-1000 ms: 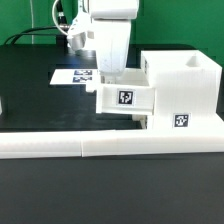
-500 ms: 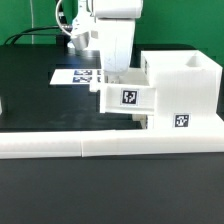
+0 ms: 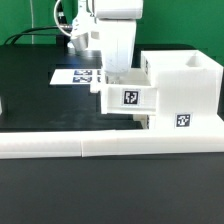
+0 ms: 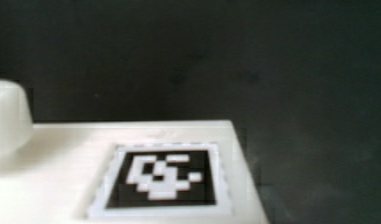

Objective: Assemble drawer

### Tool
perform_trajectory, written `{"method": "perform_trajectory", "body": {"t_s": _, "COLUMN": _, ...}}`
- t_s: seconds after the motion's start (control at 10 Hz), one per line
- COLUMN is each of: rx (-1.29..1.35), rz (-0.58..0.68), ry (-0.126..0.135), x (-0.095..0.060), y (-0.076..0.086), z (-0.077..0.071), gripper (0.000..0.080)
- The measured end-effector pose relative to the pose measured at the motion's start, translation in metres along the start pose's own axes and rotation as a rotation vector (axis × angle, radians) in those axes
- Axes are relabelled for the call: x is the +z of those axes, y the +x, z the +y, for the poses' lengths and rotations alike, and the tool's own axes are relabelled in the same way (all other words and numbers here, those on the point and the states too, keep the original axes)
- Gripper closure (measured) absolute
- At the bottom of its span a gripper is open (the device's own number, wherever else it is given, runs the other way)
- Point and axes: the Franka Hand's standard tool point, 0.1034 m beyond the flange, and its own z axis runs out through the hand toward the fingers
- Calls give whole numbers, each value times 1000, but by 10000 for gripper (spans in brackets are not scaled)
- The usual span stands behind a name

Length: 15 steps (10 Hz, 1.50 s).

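Note:
The tall white drawer housing stands at the exterior view's right, a tag on its front. A white tray with a square tag hangs just left of the housing, its right end at the housing's opening. My gripper comes down onto the tray's rear wall and is shut on it; the tray hides the fingertips. In the wrist view a white tray surface with a black-and-white tag fills the lower part. In the exterior view a second, closed tray shows below the first.
Long low white border bars run along the near side of the black table. The marker board lies behind the arm. Cables hang at the back on the exterior view's left.
The tray and my gripper have shifted a little toward the exterior view's right, closer into the housing. The housing has also moved slightly to the right.

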Motion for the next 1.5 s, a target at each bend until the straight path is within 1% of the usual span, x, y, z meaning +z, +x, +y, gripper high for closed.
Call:
{"method": "perform_trajectory", "body": {"t_s": 0.3, "rx": -37, "rz": 2, "ry": -1, "x": 4, "y": -1, "z": 4, "gripper": 757}}
{"method": "perform_trajectory", "body": {"t_s": 0.4, "rx": -21, "rz": 0, "ry": 9, "x": 6, "y": 1, "z": 2, "gripper": 757}}
{"method": "perform_trajectory", "body": {"t_s": 0.7, "rx": -16, "rz": 0, "ry": 8, "x": 6, "y": 0, "z": 3, "gripper": 757}}
{"method": "perform_trajectory", "body": {"t_s": 0.8, "rx": -41, "rz": -3, "ry": 3, "x": 5, "y": 0, "z": 4, "gripper": 757}}
{"method": "perform_trajectory", "body": {"t_s": 1.0, "rx": -67, "rz": -24, "ry": -5, "x": 4, "y": 5, "z": 5, "gripper": 757}}
{"method": "perform_trajectory", "body": {"t_s": 1.3, "rx": -66, "rz": -25, "ry": -5, "x": 4, "y": 4, "z": 5, "gripper": 757}}
{"method": "perform_trajectory", "body": {"t_s": 1.4, "rx": -69, "rz": -26, "ry": -1, "x": 3, "y": 6, "z": 5, "gripper": 757}}
{"method": "perform_trajectory", "body": {"t_s": 1.5, "rx": -61, "rz": -28, "ry": 5, "x": 3, "y": 11, "z": 5, "gripper": 757}}
